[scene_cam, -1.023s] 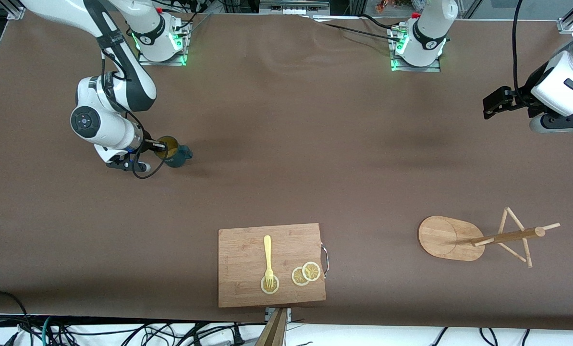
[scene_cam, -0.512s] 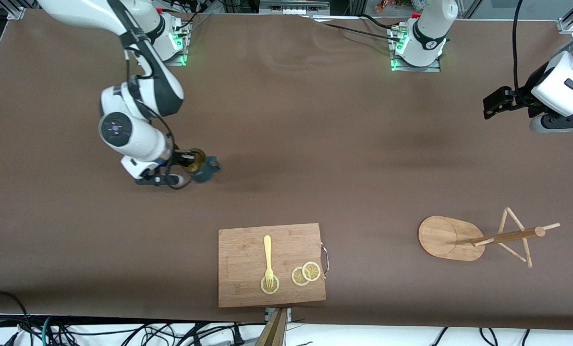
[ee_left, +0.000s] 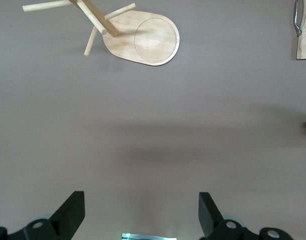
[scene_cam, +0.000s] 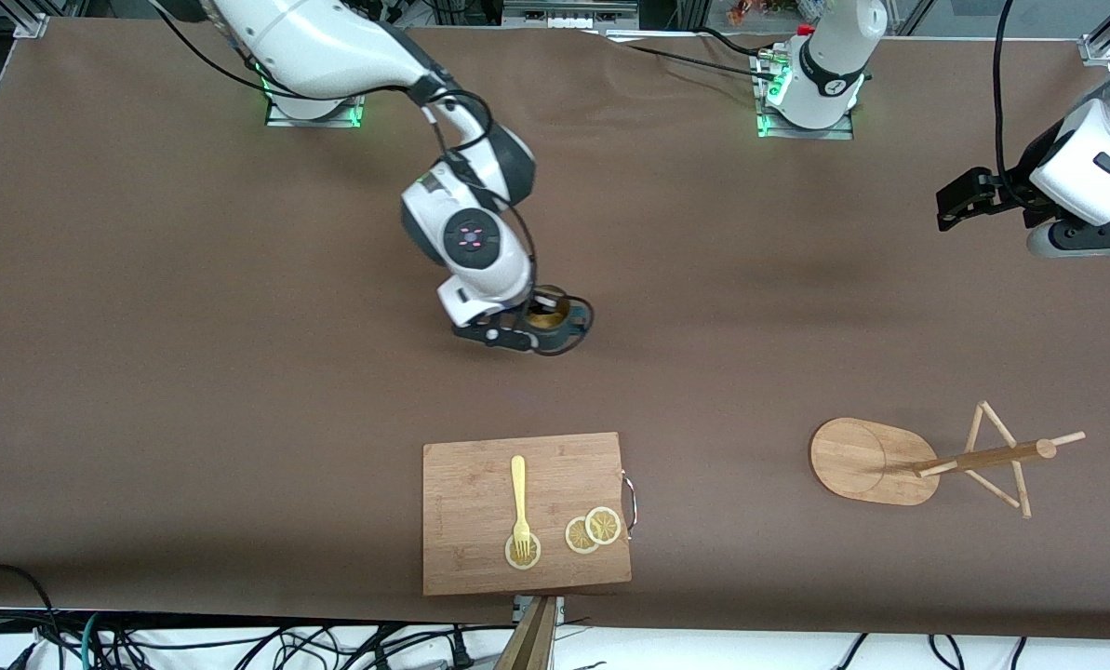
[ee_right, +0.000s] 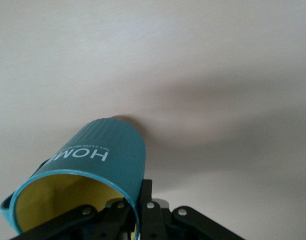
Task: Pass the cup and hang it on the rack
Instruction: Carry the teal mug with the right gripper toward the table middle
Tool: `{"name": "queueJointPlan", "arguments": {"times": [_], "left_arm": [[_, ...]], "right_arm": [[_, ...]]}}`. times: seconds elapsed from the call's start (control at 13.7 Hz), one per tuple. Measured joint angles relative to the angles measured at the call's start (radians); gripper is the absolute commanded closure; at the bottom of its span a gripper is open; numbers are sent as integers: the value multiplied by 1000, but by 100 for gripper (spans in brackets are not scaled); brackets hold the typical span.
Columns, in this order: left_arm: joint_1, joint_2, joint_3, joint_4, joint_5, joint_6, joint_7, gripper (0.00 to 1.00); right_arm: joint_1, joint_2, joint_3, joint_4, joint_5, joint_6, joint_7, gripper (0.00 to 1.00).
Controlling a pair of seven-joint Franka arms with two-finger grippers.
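The right tool pinches only the rim of the small dark teal ribbed cup, carried tilted over mid-bench — so it could pivot or slip before reaching the waiting left tool, spread wide — well apart from the bamboo peg rack.

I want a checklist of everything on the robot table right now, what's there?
Surface: brown table, bare in the middle.
Job's things: cup held above the table's middle; rack standing on its oval base toward the left arm's end.
Clutter: cutting board with a fork and lemon slices, nearer the front camera.
Grippers: right gripper shut on the cup's rim; left gripper open, waiting above bare table.
Cables: loose cables along the table's near edge.
Surroundings: metal frames and equipment past the far edge.
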Motion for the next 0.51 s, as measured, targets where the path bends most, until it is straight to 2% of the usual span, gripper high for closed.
{"name": "queueJointPlan", "arguments": {"times": [0.29,0.51], "left_arm": [[0,0,0,0,0,0,0,0],[0,0,0,0,0,0,0,0]], "right_arm": [[63,54,-1,127,0,-6,4,100],[116,86,-1,155,1,-8,6,100]]}}
